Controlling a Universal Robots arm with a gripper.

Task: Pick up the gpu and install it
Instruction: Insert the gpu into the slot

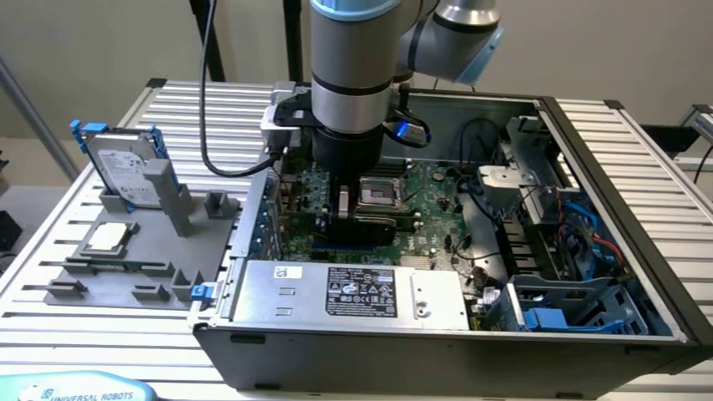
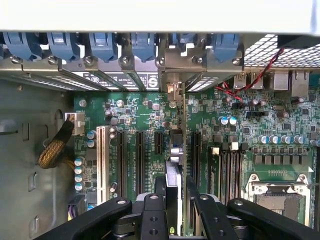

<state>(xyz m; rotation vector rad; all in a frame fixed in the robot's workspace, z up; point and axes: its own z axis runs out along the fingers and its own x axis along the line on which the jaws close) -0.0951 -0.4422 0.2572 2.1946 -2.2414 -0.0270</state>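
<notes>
Setting: a ribbed aluminium table point(image 1: 624, 150) against a plain beige wall, carrying an open computer case point(image 1: 446, 334) laid on its side so the motherboard point(image 1: 429, 196) faces up to the arm.

Item 1 — gripper point(image 2: 175, 200). Lowered inside the case, closed on the graphics card point(image 2: 173, 185). In the wrist view the black fingers point(image 2: 152, 210) clamp the card from both sides, holding it on edge, upright, so that its bottom edge can meet a slot.

Item 2 — graphics card. Held in the gripper, standing over the row of expansion slots point(image 2: 137, 155), lined up along them, with its silver bracket end toward the case's rear openings. Whether it is already seated in a slot cannot be told.

Item 3 — grey holder tray point(image 1: 134, 251), on the table at the exterior view's left. It keeps spare parts upright or flat for picking: a hard drive point(image 1: 120, 167) with blue side rails stands in it, a small square silver processor chip point(image 1: 108, 237) lies flat.

Item 4 — power supply point(image 1: 356, 292), at the near edge of the case, bearing a black label with white print, too small to read.

Item 5 — processor socket point(image 1: 376, 196), empty, beside the gripper.

Writing: "UNIVERSAL ROBOTS" on a pale blue object point(image 1: 78, 388) at the exterior view's lower left corner — nothing else legible.
</notes>
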